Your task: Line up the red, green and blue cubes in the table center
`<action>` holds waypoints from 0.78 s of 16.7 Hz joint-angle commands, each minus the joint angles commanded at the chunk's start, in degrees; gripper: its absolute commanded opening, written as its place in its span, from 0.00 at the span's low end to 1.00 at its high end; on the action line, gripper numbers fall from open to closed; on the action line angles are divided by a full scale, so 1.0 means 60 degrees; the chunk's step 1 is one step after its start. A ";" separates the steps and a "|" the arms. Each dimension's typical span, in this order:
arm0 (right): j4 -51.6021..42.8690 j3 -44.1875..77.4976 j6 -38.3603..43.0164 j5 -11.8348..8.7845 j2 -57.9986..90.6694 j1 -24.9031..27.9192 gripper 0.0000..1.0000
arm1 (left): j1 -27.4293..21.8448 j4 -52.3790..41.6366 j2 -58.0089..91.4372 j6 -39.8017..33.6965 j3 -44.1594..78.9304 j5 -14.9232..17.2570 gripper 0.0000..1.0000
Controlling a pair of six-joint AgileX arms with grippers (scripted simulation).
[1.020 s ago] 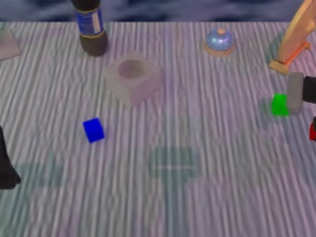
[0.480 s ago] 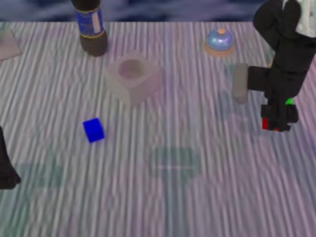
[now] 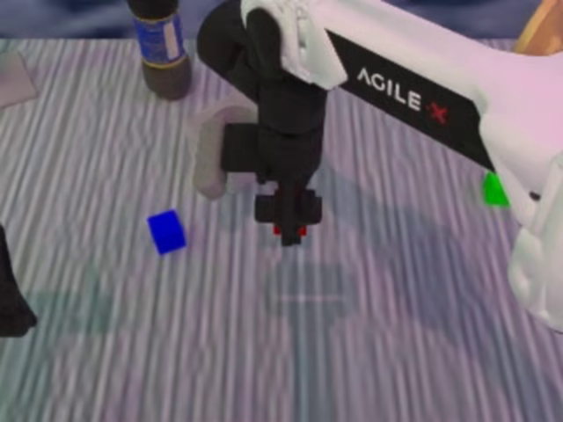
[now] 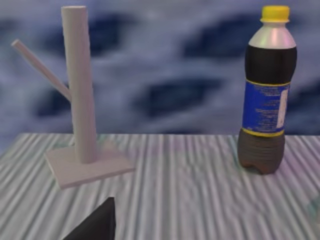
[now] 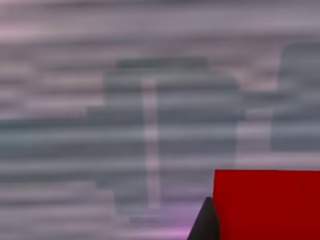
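Observation:
My right gripper (image 3: pixel 288 227) hangs over the middle of the table, shut on the red cube (image 3: pixel 288 230), which shows only as a red sliver under the fingers. The right wrist view shows the red cube (image 5: pixel 267 205) beside one dark finger (image 5: pixel 205 222), with the table below. The blue cube (image 3: pixel 166 232) lies on the table to the left of that gripper, apart from it. The green cube (image 3: pixel 495 189) sits at the right, half hidden by the right arm. My left gripper (image 3: pixel 13 303) is parked at the left edge, open and holding nothing.
A cola bottle (image 3: pixel 163 44) stands at the back left. The translucent grey block (image 3: pixel 211 149) lies behind the right gripper, mostly covered by the arm. A grey stand (image 4: pixel 82 100) is at the far left, a wooden piece (image 3: pixel 541 31) at the back right.
The right arm has swept left from the right edge to the table's middle, carrying the red cube. It now covers the bell and most of the grey block. Blue and green cubes stayed put.

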 joint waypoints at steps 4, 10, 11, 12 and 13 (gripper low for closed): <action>-0.0732 0.1631 0.0918 0.0022 0.0909 0.1310 0.00 | 0.0000 0.0000 0.0000 0.0000 0.0000 0.0000 1.00; -0.0818 0.1835 0.1072 0.0019 0.1002 0.1478 0.00 | 0.0000 0.0000 0.0000 0.0000 0.0000 0.0000 1.00; -0.0787 0.1804 0.1071 0.0019 0.0994 0.1479 0.00 | 0.0000 0.0000 0.0000 0.0000 0.0000 0.0000 1.00; -0.0659 0.1676 0.1076 0.0022 0.0966 0.1476 0.00 | 0.0000 0.0000 0.0000 0.0000 0.0000 0.0000 1.00; -0.0428 0.1444 0.1090 0.0026 0.0929 0.1466 0.00 | 0.0000 0.0000 0.0000 0.0000 0.0000 0.0000 1.00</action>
